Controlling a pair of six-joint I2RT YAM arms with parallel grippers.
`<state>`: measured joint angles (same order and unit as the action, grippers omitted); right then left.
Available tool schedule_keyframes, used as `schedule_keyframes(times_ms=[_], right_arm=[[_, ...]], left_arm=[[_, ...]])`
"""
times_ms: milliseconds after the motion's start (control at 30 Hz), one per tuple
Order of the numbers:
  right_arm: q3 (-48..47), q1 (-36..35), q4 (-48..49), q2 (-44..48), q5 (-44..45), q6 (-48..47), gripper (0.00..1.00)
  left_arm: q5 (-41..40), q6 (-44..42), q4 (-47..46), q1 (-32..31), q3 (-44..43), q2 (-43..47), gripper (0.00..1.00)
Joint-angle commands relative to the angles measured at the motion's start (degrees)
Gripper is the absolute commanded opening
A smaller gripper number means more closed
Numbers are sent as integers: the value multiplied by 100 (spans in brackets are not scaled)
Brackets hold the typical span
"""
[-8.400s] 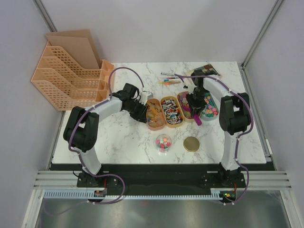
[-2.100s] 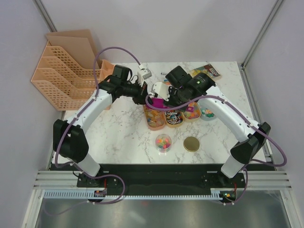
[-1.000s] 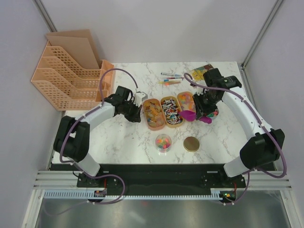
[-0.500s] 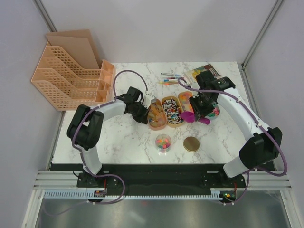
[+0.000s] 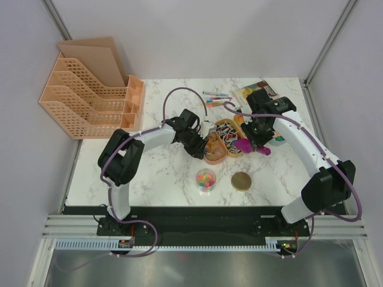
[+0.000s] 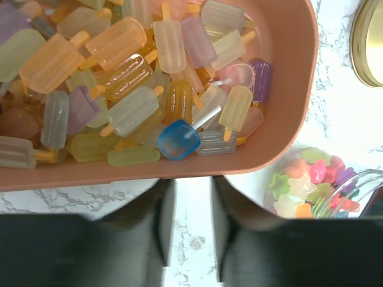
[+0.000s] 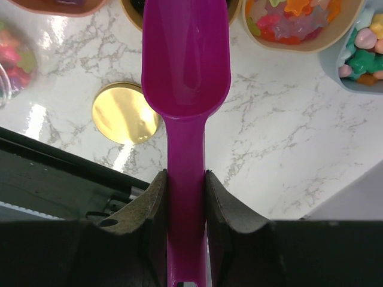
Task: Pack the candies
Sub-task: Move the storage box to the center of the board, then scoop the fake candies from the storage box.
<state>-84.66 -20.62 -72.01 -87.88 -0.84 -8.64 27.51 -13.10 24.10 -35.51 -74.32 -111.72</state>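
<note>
Right wrist view: right hand (image 7: 185, 179) grasps the scoop (image 7: 186, 60), bowl aimed up the picture at candies (image 7: 287, 18); left hand (image 6: 187, 197) released.

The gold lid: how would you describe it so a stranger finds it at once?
On the marble table, look between the candy trays and the near edge. The gold lid lies flat there, beside the small jar; it alone is a plain shiny disc.

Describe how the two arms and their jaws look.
Both the left arm and right arm have white links joined by bulky black joints. A purple cable loops along each. The jaws are matte black, with flat inner faces flaring outward at the base.
</note>
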Motion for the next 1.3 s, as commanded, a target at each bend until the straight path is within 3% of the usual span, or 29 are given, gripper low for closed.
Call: schedule_keyframes(times_ms=[0,133,167,367,600,933,1267], right_arm=[[107,32,-235,25,461,-409,0],[187,32,-366,-45,594,-620,0],[187,32,-393,-98,620,-656,0],[-304,-91,-446,-572,953,-972,0],[-885,-732,-525,-1425,1218,-1166,0],[-1174,-689,-604,-2014,964,-1087,0],[-1570,-188,-507,-2515,401,-859,0]], left_arm=[[45,-69,148,17,-66,255,42],[0,-149,104,53,532,826,47],[9,-123,95,61,629,932,56],[27,80,-89,79,1148,1451,57],[-8,220,-282,97,1499,1811,58],[-219,142,-441,114,1957,2462,58],[-193,168,-450,167,1975,2506,59]])
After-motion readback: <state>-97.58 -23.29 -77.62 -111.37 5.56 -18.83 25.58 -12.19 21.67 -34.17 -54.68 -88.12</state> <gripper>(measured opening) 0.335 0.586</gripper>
